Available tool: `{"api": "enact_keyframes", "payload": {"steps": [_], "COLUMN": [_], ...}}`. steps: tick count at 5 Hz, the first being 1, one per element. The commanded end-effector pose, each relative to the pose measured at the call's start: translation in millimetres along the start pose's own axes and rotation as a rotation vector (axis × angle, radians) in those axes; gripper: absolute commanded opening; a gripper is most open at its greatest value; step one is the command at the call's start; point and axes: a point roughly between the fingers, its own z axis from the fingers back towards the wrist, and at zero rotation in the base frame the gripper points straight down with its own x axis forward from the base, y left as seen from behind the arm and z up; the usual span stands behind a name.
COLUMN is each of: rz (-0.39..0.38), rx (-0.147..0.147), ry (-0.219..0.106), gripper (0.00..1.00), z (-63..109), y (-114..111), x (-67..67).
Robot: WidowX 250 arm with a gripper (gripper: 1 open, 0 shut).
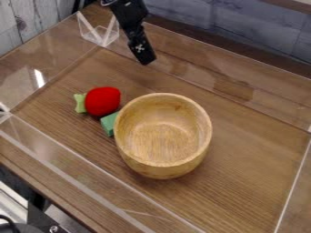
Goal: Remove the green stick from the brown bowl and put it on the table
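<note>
The brown bowl [165, 134] stands on the table [243, 155] near the middle, and its inside shows bare wood with nothing in it. A green stick [109, 124] lies on the table against the bowl's left wall, partly hidden by the bowl; more green [79, 102] shows at a red ball's left. My gripper [144, 50] hangs at the top of the view, well behind the bowl and apart from it, pointing down. It looks open, with nothing in it.
Low clear acrylic walls [55, 155] edge the table on all sides. A clear folded stand [100, 29] sits at the back left, just left of my gripper. A grey plank wall runs behind.
</note>
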Motion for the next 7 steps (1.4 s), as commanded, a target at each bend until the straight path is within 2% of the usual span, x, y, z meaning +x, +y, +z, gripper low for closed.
{"api": "enact_keyframes", "payload": {"steps": [1,3,5,7], "rz": [-0.127,-0.147,-0.096,-0.057], "rx": [0.053,0.046,0.075,0.097], "ry": [-0.021,-0.013,-0.009,-0.009], "gripper": [1.0,1.0,1.0,1.0], "z": [27.1,29.7,24.3,20.7], "y": [7,7,20,-2], "x": [23.3,20.5,6.8,24.6]}}
